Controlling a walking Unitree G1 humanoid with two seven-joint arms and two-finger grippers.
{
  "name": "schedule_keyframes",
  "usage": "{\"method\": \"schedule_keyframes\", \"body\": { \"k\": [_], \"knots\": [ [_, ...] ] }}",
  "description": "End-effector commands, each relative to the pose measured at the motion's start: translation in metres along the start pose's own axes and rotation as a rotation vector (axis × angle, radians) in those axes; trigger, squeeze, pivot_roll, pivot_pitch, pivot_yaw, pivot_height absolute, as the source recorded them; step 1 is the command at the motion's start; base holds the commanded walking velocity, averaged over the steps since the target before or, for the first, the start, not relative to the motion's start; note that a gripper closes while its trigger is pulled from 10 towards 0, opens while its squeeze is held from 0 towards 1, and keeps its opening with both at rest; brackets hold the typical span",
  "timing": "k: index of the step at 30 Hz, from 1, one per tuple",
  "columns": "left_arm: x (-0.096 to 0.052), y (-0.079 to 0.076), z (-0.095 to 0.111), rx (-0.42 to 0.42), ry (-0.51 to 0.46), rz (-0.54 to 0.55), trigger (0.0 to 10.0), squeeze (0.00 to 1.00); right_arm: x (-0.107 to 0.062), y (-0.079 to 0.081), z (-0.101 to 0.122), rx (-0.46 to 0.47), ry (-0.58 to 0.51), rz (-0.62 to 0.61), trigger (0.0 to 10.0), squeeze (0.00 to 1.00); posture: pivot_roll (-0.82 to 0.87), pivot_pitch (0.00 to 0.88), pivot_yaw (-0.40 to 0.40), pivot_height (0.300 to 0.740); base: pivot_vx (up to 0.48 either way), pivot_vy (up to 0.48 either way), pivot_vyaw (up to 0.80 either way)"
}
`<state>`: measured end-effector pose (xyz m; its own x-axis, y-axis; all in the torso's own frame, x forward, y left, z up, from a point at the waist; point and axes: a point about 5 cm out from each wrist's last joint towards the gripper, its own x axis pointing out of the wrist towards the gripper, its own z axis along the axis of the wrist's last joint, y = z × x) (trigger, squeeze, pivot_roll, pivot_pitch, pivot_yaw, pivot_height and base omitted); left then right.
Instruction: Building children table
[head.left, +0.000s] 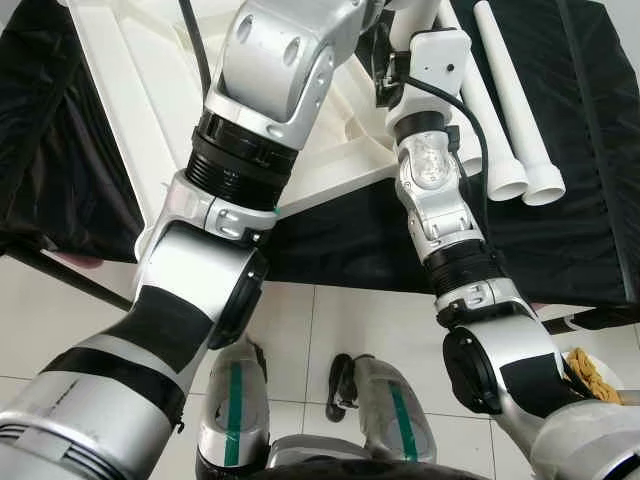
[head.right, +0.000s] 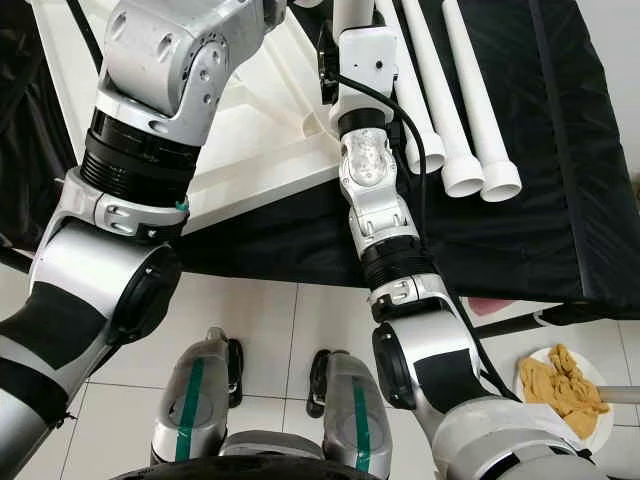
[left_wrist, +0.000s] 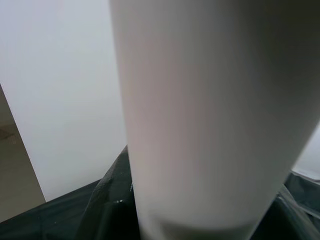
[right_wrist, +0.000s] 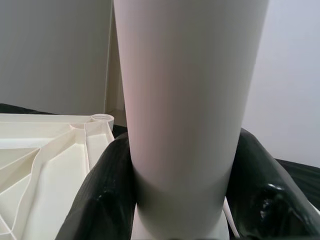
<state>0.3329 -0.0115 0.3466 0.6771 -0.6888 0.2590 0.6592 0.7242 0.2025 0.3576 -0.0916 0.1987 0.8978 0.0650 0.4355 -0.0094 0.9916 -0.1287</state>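
Smooth white tubular leg, ribbed tabletop underside

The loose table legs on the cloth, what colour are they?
White; the table legs show best in the right eye view.

Black cloth spread over the bench, hanging over its near edge. White tiled floor below with dark grout lines. White plate on the floor at right, holding a crumpled yellow-brown rag. Plain white wall behind.
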Motion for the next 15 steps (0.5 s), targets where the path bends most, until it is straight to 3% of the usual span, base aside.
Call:
{"method": "schedule_keyframes", "body": {
  "k": [1, 9, 10, 11, 12, 13, 15],
  "knots": [
    [0.001, 0.002, 0.010, 0.024, -0.032, 0.043, 10.0, 0.00, 0.001, -0.007, -0.004, -0.013, 0.013, -0.016, 0.0, 0.00, 0.12, 0.000, -0.060, 0.740, 0.000, 0.000, 0.00],
    [0.001, 0.000, 0.010, 0.016, -0.034, 0.028, 10.0, 0.06, 0.001, -0.007, -0.004, -0.032, -0.008, -0.008, 0.0, 0.00, 0.12, 0.000, -0.055, 0.740, 0.000, 0.000, 0.00],
    [0.001, -0.001, 0.010, 0.002, -0.038, 0.022, 10.0, 1.00, 0.000, -0.007, -0.004, -0.029, -0.010, -0.011, 0.0, 0.00, 0.11, 0.001, -0.054, 0.740, 0.000, 0.000, 0.00],
    [0.000, -0.003, 0.010, -0.011, -0.046, 0.003, 10.0, 1.00, 0.000, -0.008, -0.004, -0.025, -0.004, -0.018, 7.7, 0.00, 0.11, 0.010, -0.052, 0.740, 0.000, 0.000, 0.00],
    [0.000, -0.003, 0.010, -0.011, -0.046, 0.003, 10.0, 1.00, 0.000, -0.008, -0.004, -0.025, -0.004, -0.018, 7.7, 0.00, 0.11, 0.010, -0.052, 0.740, 0.000, 0.000, 0.00],
    [0.000, -0.005, 0.010, -0.024, -0.051, -0.015, 10.0, 1.00, 0.000, -0.009, -0.005, -0.018, 0.003, -0.025, 10.0, 0.00, 0.11, 0.011, -0.052, 0.740, 0.000, 0.000, 0.00],
    [-0.002, -0.008, 0.009, -0.034, -0.044, -0.029, 10.0, 1.00, 0.000, -0.010, -0.007, -0.003, 0.020, -0.034, 10.0, 0.00, 0.11, 0.011, -0.052, 0.740, 0.000, 0.000, 0.00]
  ]
}}
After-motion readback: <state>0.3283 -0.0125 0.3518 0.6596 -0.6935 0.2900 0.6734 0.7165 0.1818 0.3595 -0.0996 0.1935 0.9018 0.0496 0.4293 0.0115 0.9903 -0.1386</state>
